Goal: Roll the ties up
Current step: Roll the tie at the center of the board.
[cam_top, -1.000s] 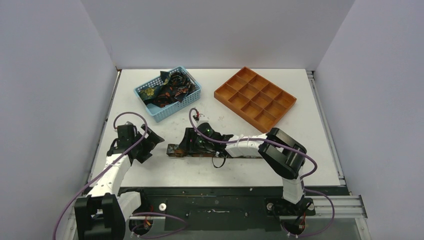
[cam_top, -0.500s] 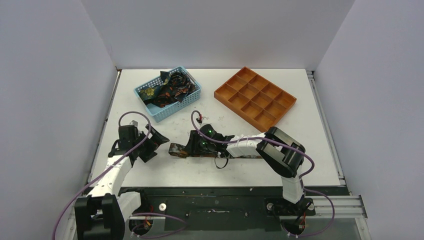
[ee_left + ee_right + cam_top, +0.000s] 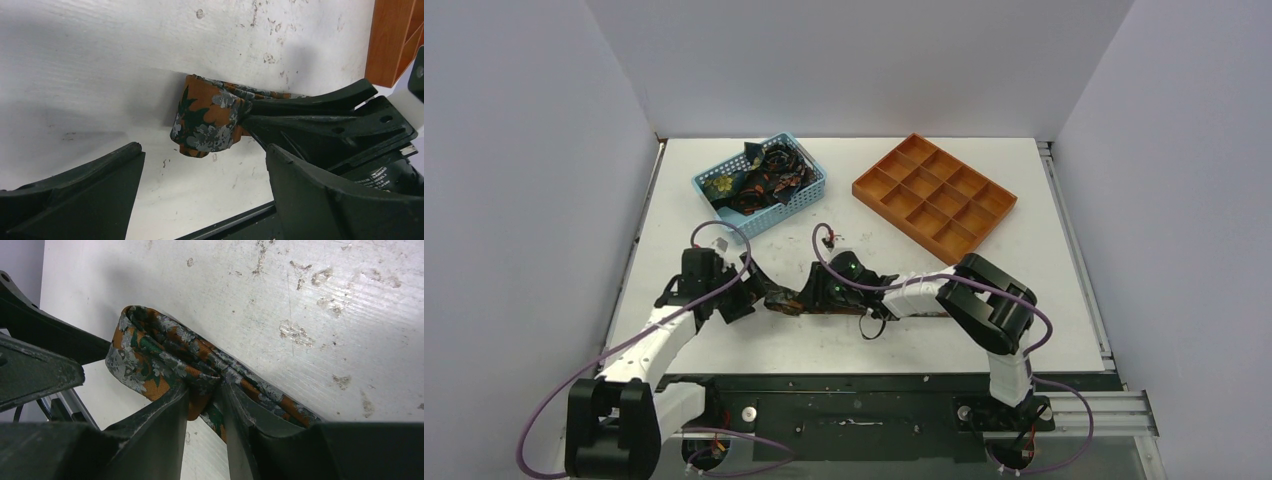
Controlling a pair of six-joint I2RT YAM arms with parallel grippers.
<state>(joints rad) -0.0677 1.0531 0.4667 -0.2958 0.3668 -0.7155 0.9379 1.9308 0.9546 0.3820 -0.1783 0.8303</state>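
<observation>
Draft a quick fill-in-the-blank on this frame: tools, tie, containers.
1. The right tool is pinching the folded ____.
2. The left tool stands ____, gripping nothing.
3. More ties lie in the light-blue ____.
4. The compartment tray is ____ in colour.
Missing: tie; open; basket; orange.

That long narrow fabric necktie is burnt orange with grey and dark green flowers all over. Flat tabletop is scuffed white, plastic mesh basket light blue, moulded compartment tray plain orange.
</observation>
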